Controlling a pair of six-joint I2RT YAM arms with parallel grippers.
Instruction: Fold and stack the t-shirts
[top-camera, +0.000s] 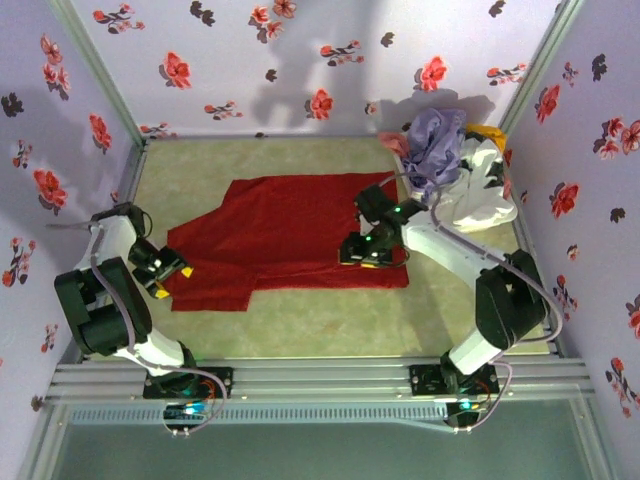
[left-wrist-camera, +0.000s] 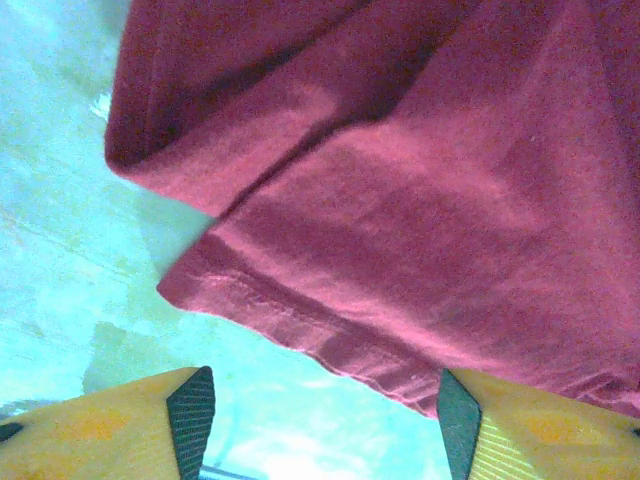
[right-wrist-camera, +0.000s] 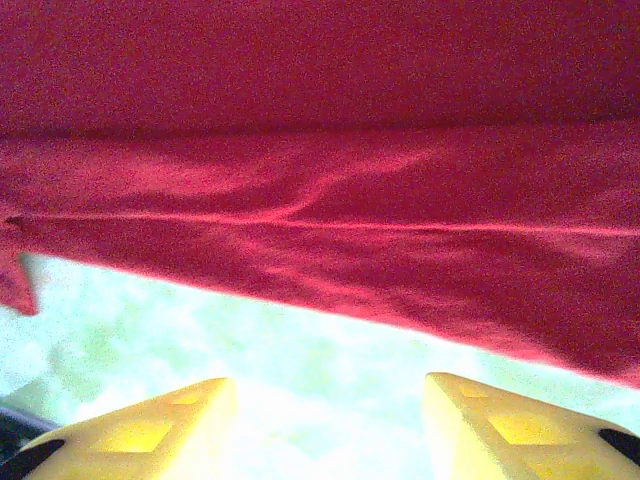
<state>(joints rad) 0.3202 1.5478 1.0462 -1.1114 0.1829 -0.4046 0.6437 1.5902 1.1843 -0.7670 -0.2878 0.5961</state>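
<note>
Top view: the red t-shirt is lying flat on the table, left of the white basket, its long axis running toward that basket. A lavender t-shirt is heaping over the basket's rim. My left gripper is hovering at the red shirt's corner farthest from the basket, and my right gripper at the edge nearer it. Wrist views are adding detail: a doubled hem by my left fingers and a long crease beyond my right fingers. Both jaws are standing apart, gripping nothing.
</note>
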